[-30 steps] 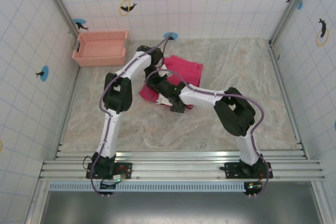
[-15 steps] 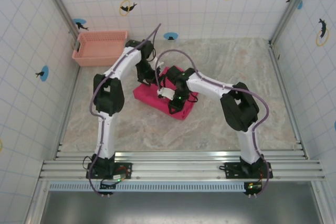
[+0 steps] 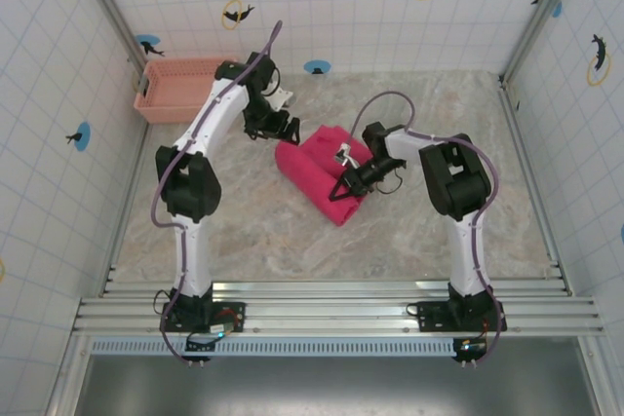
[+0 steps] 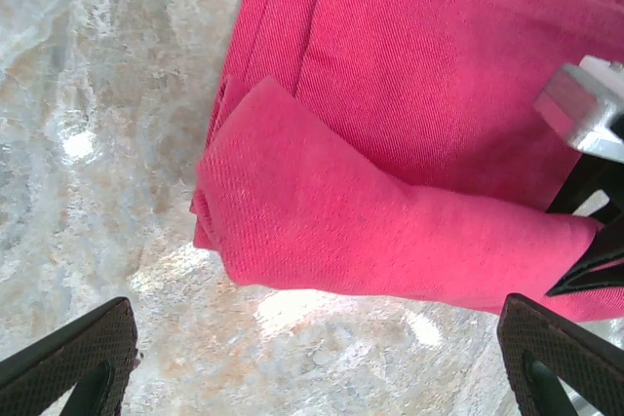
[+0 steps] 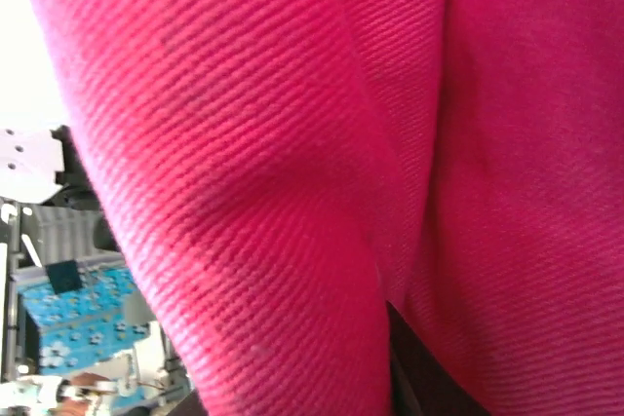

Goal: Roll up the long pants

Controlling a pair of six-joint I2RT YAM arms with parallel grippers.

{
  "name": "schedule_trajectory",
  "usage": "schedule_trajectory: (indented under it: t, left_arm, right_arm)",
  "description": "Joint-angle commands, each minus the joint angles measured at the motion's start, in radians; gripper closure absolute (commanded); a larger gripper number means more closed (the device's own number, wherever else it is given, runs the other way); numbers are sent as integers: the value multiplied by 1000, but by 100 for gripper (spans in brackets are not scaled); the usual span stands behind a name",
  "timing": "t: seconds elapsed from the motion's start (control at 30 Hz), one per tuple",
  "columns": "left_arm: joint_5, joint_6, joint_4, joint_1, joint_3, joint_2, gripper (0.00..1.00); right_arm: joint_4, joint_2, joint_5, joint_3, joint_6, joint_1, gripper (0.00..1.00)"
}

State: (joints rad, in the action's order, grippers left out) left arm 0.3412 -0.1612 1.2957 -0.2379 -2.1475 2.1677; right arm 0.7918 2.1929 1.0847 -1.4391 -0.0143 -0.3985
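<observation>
The long pants (image 3: 322, 170) lie in the middle of the table as a thick magenta roll, on top of a flat folded part (image 4: 458, 56). The end of the roll (image 4: 322, 221) faces my left gripper (image 4: 317, 369). That gripper is open, its fingers (image 4: 78, 353) spread wide over bare table just short of the roll, and in the top view the left gripper (image 3: 283, 128) sits at the roll's back-left end. My right gripper (image 3: 349, 182) is at the roll's right side with cloth between its fingers (image 5: 419, 372). Pink cloth (image 5: 292, 143) covers its jaws.
A pale salmon-pink slotted basket (image 3: 185, 85) stands at the back left against the wall. Tiled walls close the table on three sides. Marbled table surface (image 3: 292, 241) lies in front of the roll.
The pants went from a flatter fold to a tighter roll lying diagonally. My left gripper drew back toward the back left, off the cloth. My right gripper swung to the right side of the roll.
</observation>
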Motion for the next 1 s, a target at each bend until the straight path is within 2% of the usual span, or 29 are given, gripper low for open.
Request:
schedule_trajectory:
  t: [0.0,0.13,0.2,0.37,0.5,0.57,0.63,0.67,0.77,0.87,0.9,0.97]
  left_arm:
    - [10,-25,-14,-46,30,10,3]
    - [43,-39,-24,-90,6,68,4]
    - [71,-46,-24,-105,-14,101,8]
    - [147,-80,-33,-112,-54,178,32]
    - [152,-104,-54,-113,-68,254,32]
    - [150,-112,-55,-112,-73,290,32]
    - [150,-115,-47,-112,-84,336,32]
    - [152,-117,-46,-112,-82,355,32]
    - [145,-110,-14,-112,-77,406,32]
    - [146,-107,-20,-112,-48,412,32]
    - [146,-107,-27,-111,-43,411,31]
    - [140,-108,-26,-112,-47,417,31]
  right_arm:
    - [-3,54,-54,40,61,16,86]
    - [-24,78,-73,52,88,28,85]
    - [-29,90,-81,53,100,32,85]
    - [-36,97,-85,57,111,48,85]
    - [-35,128,-93,43,128,61,85]
    - [-30,131,-115,35,139,63,76]
    - [38,125,-195,0,118,73,59]
    - [43,112,-199,-6,112,80,54]
    - [74,-12,-330,-50,104,98,43]
    - [208,-112,-582,-155,16,86,36]
    - [251,-138,-678,-190,-18,69,31]
    - [296,-176,-759,-214,-60,40,29]
